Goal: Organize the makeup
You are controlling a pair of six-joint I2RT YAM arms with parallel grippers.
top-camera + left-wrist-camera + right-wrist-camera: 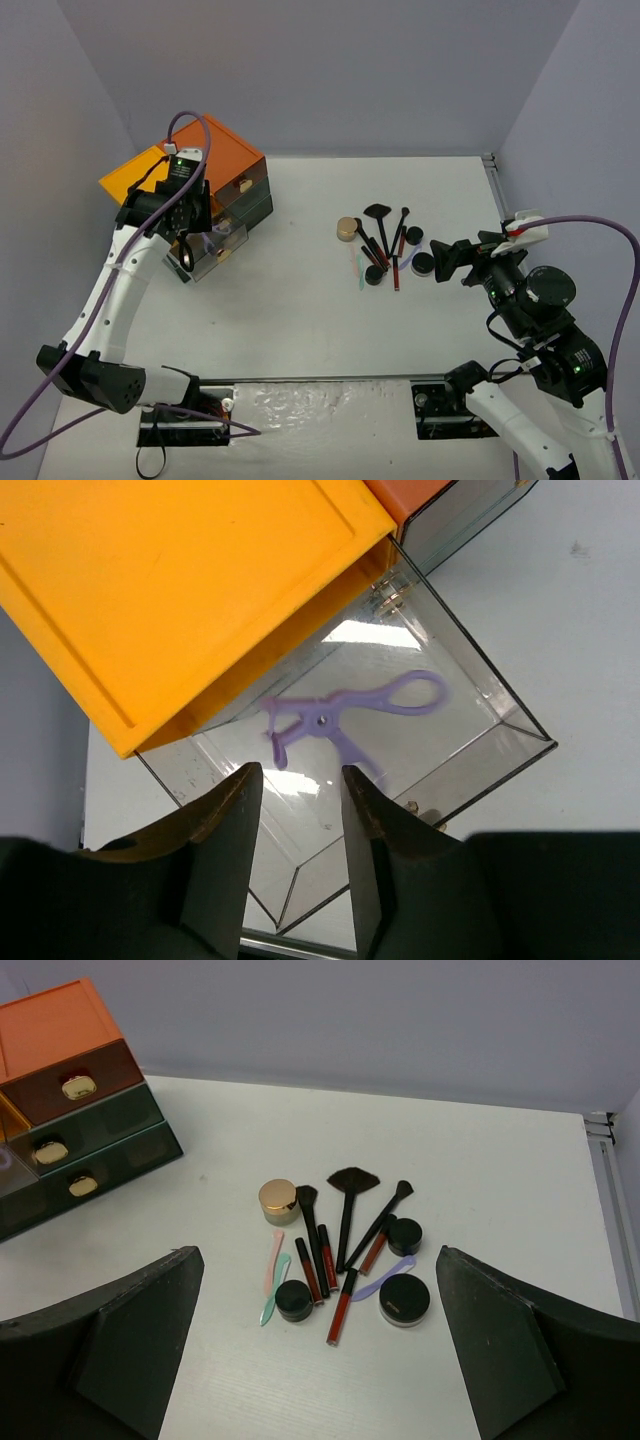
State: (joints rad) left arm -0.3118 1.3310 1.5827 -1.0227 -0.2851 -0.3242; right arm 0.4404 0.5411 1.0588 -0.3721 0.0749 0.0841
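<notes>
Lavender curler [340, 715] lay loose inside the pulled-out clear drawer [445, 755]. The left end effector [300, 780] hung above it, fingers parted, gripping nothing. That looked like the only piece stowed. The brushes [347, 1185], pencils [338, 1320], compacts [404, 1298] and gold-lidded jar [278, 1198] lay clustered on the counter [500, 1160], facing the right end effector [440, 260], spread wide and empty.

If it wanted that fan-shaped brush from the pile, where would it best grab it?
Probably the slim handle just below the bristles of the fan brush, coming straight down, jaws across it: it lies flat, and lower down the slanted brush crowds it.
</notes>
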